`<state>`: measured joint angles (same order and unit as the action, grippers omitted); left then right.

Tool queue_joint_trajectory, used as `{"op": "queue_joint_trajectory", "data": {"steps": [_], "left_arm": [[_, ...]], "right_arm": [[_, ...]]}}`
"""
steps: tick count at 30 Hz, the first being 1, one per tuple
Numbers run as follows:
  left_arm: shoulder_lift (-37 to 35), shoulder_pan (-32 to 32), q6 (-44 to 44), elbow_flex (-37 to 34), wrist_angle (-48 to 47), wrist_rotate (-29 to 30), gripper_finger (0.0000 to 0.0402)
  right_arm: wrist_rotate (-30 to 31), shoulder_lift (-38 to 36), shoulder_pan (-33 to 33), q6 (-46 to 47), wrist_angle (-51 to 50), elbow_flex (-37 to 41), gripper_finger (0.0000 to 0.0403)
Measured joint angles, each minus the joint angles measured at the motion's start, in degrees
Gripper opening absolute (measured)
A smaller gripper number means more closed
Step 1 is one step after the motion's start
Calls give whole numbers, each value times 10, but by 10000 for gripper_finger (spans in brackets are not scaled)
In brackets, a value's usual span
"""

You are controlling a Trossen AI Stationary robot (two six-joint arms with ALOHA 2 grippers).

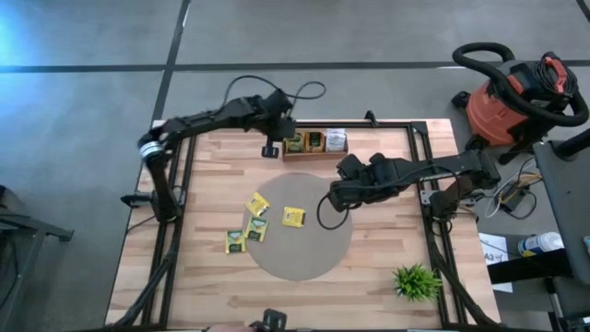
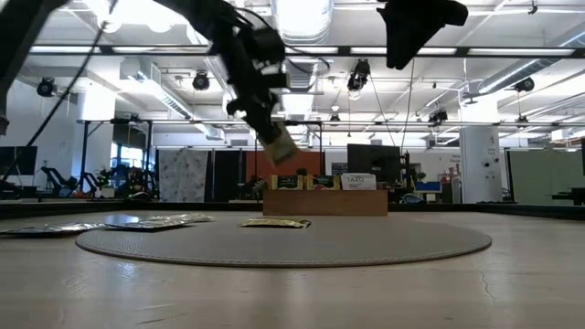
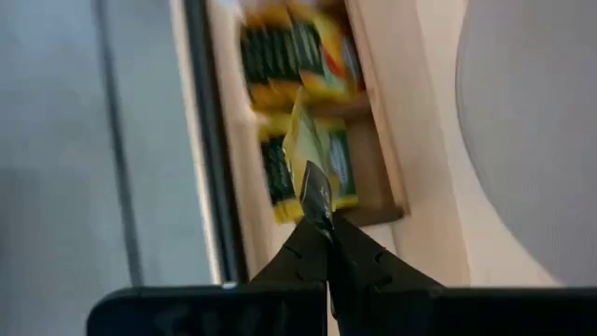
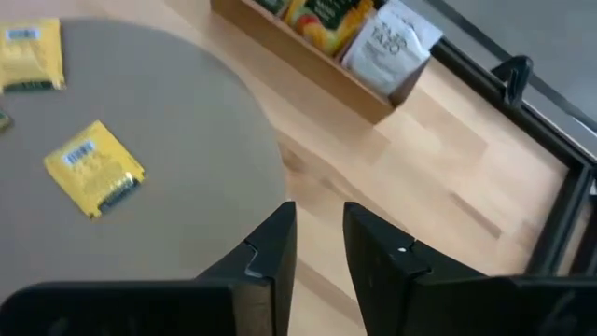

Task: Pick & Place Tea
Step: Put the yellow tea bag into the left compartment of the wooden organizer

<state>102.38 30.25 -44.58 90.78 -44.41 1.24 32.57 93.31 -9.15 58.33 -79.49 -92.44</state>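
— Starting with the high view: where is the tea?
— Three yellow packets [image 1: 257, 205] are seen on the round mat [image 1: 304, 254], toward its nine o'clock side, and a fourth just off it; more are stood in the tray [image 1: 313, 142] at the table's twelve o'clock edge. The left gripper [image 1: 270, 148] is held just at the tray's nine o'clock end; the right gripper [image 1: 337, 195] is placed over the mat's two o'clock rim.

— And the low view?
— A packet [image 2: 281, 146] is seen pinched and tilted, lifted above the table, with the tray [image 2: 325, 201] behind it.

— Left wrist view?
— The left gripper [image 3: 318, 217] is shown closed tight on a yellow packet [image 3: 300, 154], held edge-on; the tray's packets [image 3: 294, 56] are blurred beyond it.

— Right wrist view?
— The right gripper [image 4: 319, 245] is shown slightly parted with nothing between its fingers [image 4: 270, 247]. Two yellow packets [image 4: 93, 168] lie flat on the mat [image 4: 177, 140]; a white packet [image 4: 387, 47] is stood in the tray [image 4: 317, 70].
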Motion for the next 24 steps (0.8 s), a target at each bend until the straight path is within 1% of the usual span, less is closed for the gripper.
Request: {"op": "queue_joint_trajectory", "data": {"steps": [2, 5, 8, 12, 19, 24], "left_arm": [[39, 0, 0, 35, -33, 15, 0], [77, -1, 0, 70, -48, 22, 0], [104, -5, -8, 99, -65, 46, 0], [131, -6, -9, 125, -93, 49, 0], [156, -9, -8, 130, -142, 49, 0], [172, -10, 3, 130, -150, 48, 0]], "right_arm": [[-10, -1, 0, 0, -9, 0, 84], [-27, -1, 0, 2, -21, 1, 76], [-40, -1, 0, 5, -33, 3, 68], [-48, -2, 0, 10, -45, 9, 63], [-47, -20, 1, 5, -47, 13, 63], [-44, -32, 7, 3, -50, 18, 63]]}}
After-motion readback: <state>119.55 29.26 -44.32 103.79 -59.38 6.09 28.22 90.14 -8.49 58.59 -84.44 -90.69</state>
